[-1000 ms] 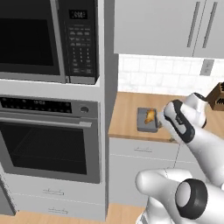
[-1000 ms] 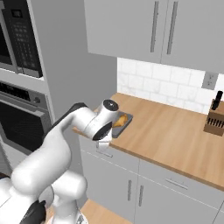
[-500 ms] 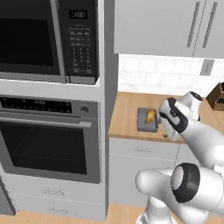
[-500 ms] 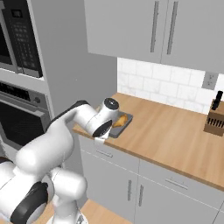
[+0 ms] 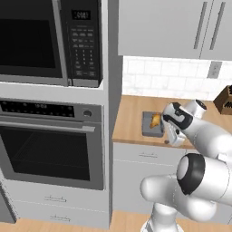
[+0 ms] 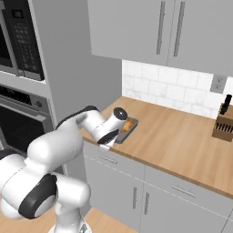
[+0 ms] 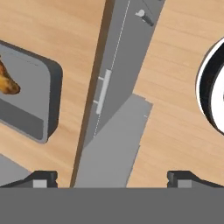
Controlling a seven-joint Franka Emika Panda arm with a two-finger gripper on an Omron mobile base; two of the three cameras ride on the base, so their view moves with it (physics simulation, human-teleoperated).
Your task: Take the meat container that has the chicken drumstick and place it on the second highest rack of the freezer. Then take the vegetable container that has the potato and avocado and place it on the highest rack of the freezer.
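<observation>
The meat container (image 5: 148, 124) is a shallow grey tray on the wooden counter near its left end. The golden chicken drumstick (image 5: 155, 120) lies inside it. The right base view shows the tray (image 6: 129, 132) and the drumstick (image 6: 128, 124) just beyond my hand. My gripper (image 5: 168, 138) points down over the counter's front edge, right of the tray. In the hand view the gripper (image 7: 113, 179) is open, with nothing between the fingertips (image 7: 42, 178), and the tray (image 7: 30, 109) and drumstick (image 7: 6, 81) lie off to the left. The potato, avocado and freezer are out of view.
A black-glass oven (image 5: 45, 154) and microwave (image 5: 41, 41) fill the tall column left of the counter. A knife block (image 6: 223, 123) stands at the far right. Wall cabinets (image 6: 159, 32) hang above. Below my hand are a drawer front with its handle (image 7: 101, 92) and the floor.
My hand has swung a little to the left, closer to the tray's right side. The tray and drumstick have not moved.
</observation>
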